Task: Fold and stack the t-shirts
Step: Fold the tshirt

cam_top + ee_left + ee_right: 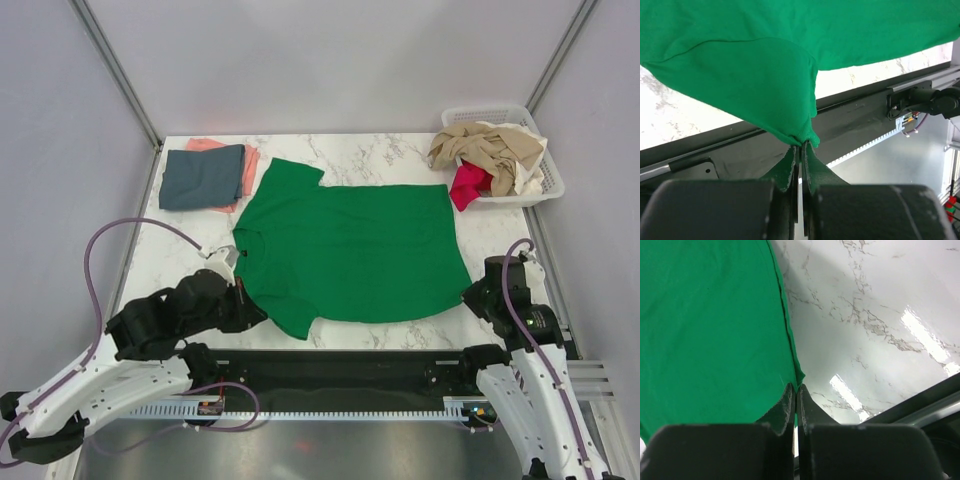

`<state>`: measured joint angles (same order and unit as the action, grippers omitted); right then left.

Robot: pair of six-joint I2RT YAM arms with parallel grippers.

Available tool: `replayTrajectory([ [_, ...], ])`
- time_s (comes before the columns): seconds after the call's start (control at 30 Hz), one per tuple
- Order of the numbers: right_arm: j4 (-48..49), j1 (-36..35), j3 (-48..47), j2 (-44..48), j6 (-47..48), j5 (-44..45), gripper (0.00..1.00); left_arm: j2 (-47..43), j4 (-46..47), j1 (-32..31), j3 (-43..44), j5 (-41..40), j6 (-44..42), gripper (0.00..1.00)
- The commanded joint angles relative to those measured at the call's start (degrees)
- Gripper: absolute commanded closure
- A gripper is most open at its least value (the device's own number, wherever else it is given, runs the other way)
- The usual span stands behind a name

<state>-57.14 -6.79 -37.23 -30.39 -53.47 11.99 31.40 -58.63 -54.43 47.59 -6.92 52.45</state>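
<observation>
A bright green t-shirt (350, 250) lies spread flat on the marble table, neck to the left and hem to the right. My left gripper (243, 292) is shut on its near sleeve; in the left wrist view the fingertips (802, 144) pinch a bunched fold of green cloth (765, 85) that hangs lifted off the table. At the shirt's near right hem corner my right gripper (470, 293) is shut too, its tips (796, 388) closed on the corner of the green cloth (710, 330). A folded slate blue-grey t-shirt (203, 175) lies on a salmon pink one (248, 160) at the back left.
A white slatted basket (487, 109) at the back right corner holds a crumpled beige t-shirt (490, 148) and a magenta-red one (468, 185) that hangs over its side. The black rail (330, 365) runs along the table's near edge.
</observation>
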Motion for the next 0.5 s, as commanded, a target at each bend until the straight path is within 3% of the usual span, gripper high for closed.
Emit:
replayTrajectory([
  [0.0,-1.2,-0.1,-2.1,-0.5,1.7,0.6,1.00,3.0,-2.2,0.1,4.3,-2.2,-2.8,0.98],
  [0.2,8.7,-0.1,-1.9,-10.5,6.3,-2.8,1.00,16.4,-0.2,2.9,11.7,-2.7,-14.4,0.98],
  [0.33,15.3,0.0,-4.8,-20.4,7.8,-1.8,1.00,22.9,5.4,17.7,14.2,6.0,-23.2,0.98],
  [0.47,19.4,0.0,-8.4,-28.9,9.3,-0.4,1.00,31.1,8.1,25.1,17.4,9.9,-29.7,0.98],
])
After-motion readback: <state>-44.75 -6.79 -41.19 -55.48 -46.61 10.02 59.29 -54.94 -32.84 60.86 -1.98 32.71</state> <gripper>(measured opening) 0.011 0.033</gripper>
